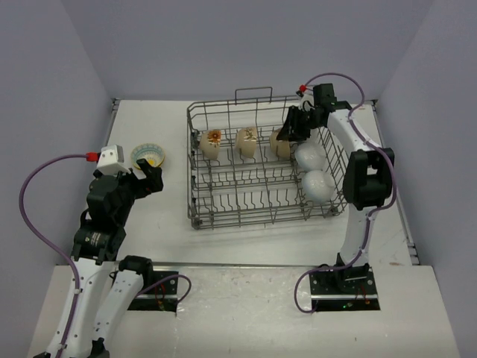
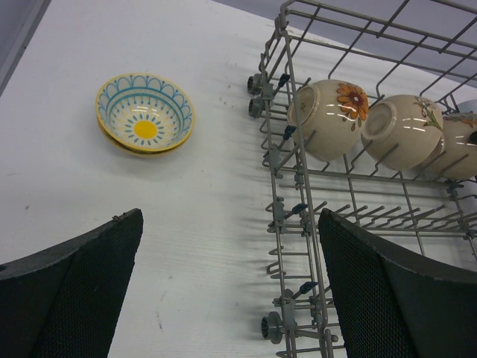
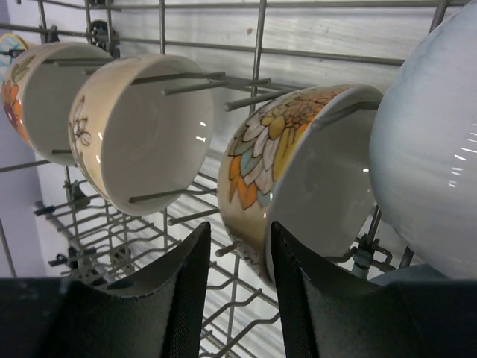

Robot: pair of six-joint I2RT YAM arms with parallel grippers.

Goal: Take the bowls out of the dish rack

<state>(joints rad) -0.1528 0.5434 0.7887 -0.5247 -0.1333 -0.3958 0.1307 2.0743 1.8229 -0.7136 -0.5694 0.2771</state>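
Observation:
The grey wire dish rack stands mid-table. Three cream patterned bowls stand on edge in its back row, and two white bowls at its right end. A teal-rimmed bowl with a yellow centre sits on the table left of the rack. My right gripper is inside the rack, closing; in the right wrist view its fingers straddle the lower rim of the rightmost patterned bowl. My left gripper is open and empty near the teal-rimmed bowl.
The rack's left wall with small wheels runs beside my left gripper. A white bowl crowds the right of my right fingers. Rack tines and a raised handle loop stand up. Grey walls enclose the table.

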